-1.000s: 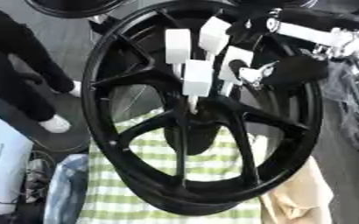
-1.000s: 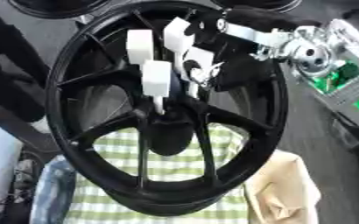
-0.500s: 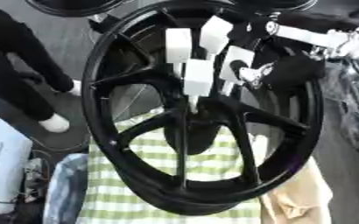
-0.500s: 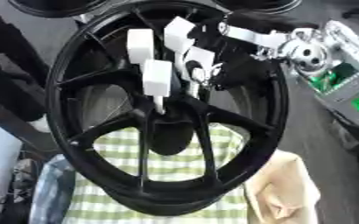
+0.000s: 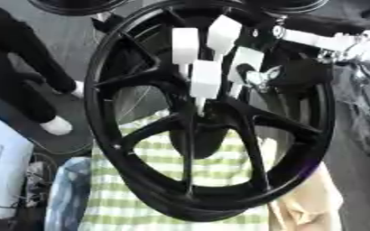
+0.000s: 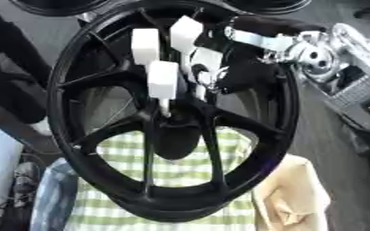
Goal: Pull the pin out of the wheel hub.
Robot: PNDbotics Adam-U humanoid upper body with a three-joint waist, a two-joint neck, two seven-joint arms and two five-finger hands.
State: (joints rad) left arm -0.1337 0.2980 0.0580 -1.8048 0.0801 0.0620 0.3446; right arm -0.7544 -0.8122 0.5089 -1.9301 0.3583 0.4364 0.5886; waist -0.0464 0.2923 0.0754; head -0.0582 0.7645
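A large black spoked wheel stands tilted on a green-and-white checked cloth. Its dark hub sits in the middle. My right hand reaches in from the upper right, and its dark fingers are at the rightmost of four white blocks on stems above the hub. A thin pale pin runs from under the lowest white block down to the hub. Its top end is hidden. My left hand shows in neither view.
A person's dark legs and a white shoe stand at the left. Silver equipment lies at the right, a beige bag at the lower right, and blue cloth at the lower left. More dark wheels show along the top edge.
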